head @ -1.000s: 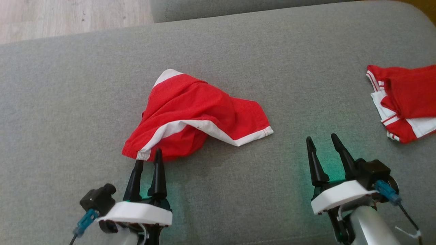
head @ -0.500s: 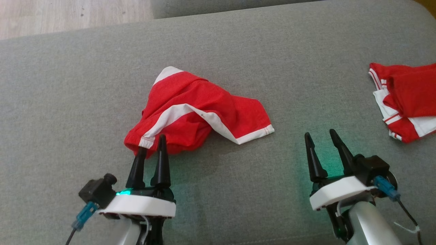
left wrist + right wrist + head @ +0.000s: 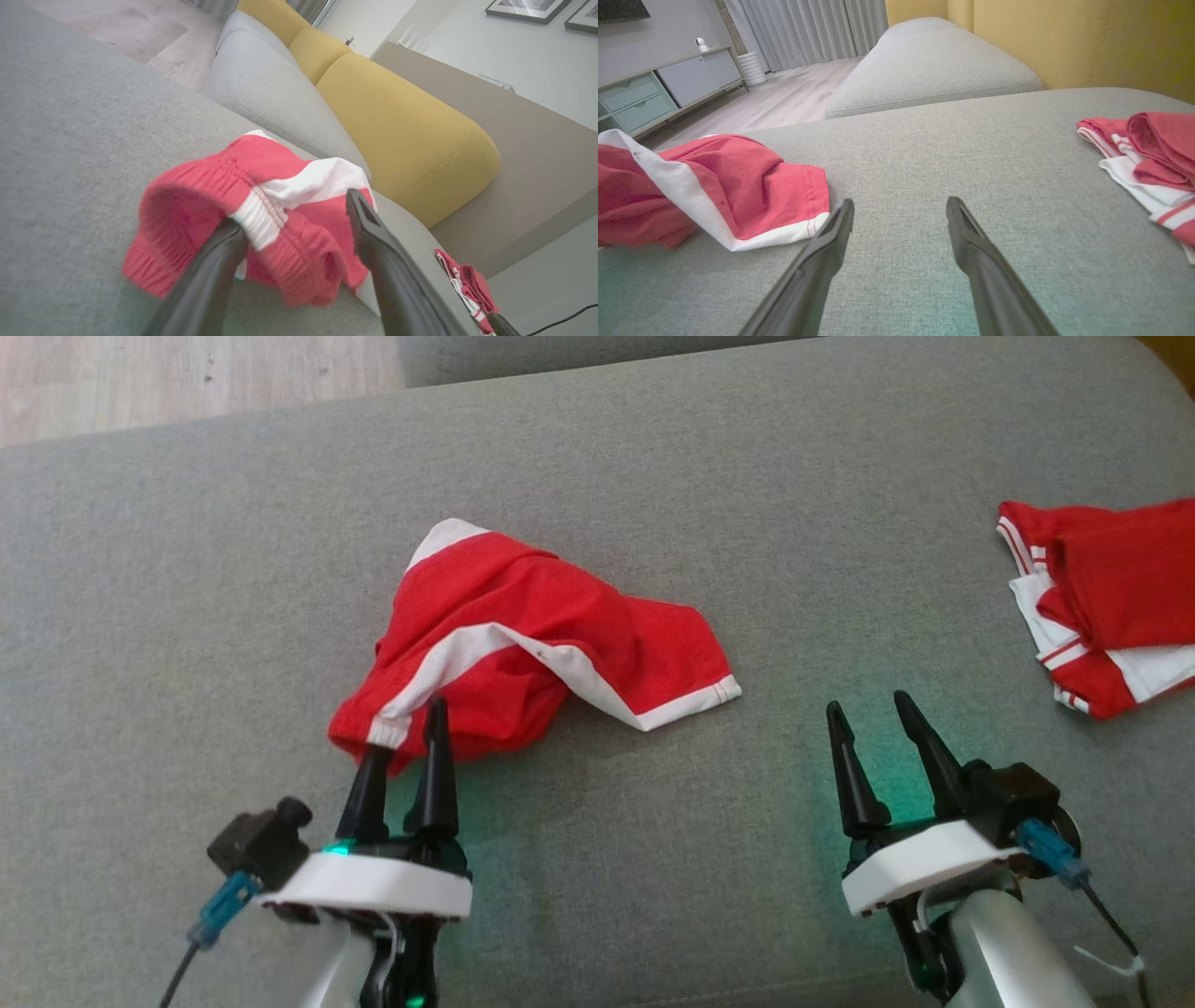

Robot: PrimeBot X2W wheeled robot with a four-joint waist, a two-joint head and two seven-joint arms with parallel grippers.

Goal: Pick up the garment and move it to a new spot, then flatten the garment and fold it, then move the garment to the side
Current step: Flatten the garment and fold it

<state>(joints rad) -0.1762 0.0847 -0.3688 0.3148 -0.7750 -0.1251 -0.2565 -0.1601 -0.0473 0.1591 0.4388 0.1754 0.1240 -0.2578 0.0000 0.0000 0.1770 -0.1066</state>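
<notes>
Garment, a pair of red mesh shorts with white side stripes and white hem trim [image 3: 541,644]: crumpled in a loose heap near the middle of the grey woven sofa cushion [image 3: 187,569]. Neither flat nor folded as it lies; one leg spread toward the right with its hem down on the cushion, the elastic waistband end bunched and raised at the near left.

At that waistband end, left gripper [image 3: 404,728], fingers apart and straddling the ribbed edge. In the left wrist view, the tip of one finger hidden behind the elastic, the other in front of the cloth; not clamped on it.

Farther right, right gripper [image 3: 866,702], fingers likewise spread, over bare cushion just beside the white hem corner, holding nothing.

Well apart at the cushion's right edge, second red-and-white garment [image 3: 1111,607], lying in overlapping layers.

Judging by the heap: fits either a reach to seize the shorts for the carry to a new spot, or a fresh set-down there with spreading to follow; no telling which from this moment. Either way, flattening, folding and the shift to the side appear left to do.
</notes>
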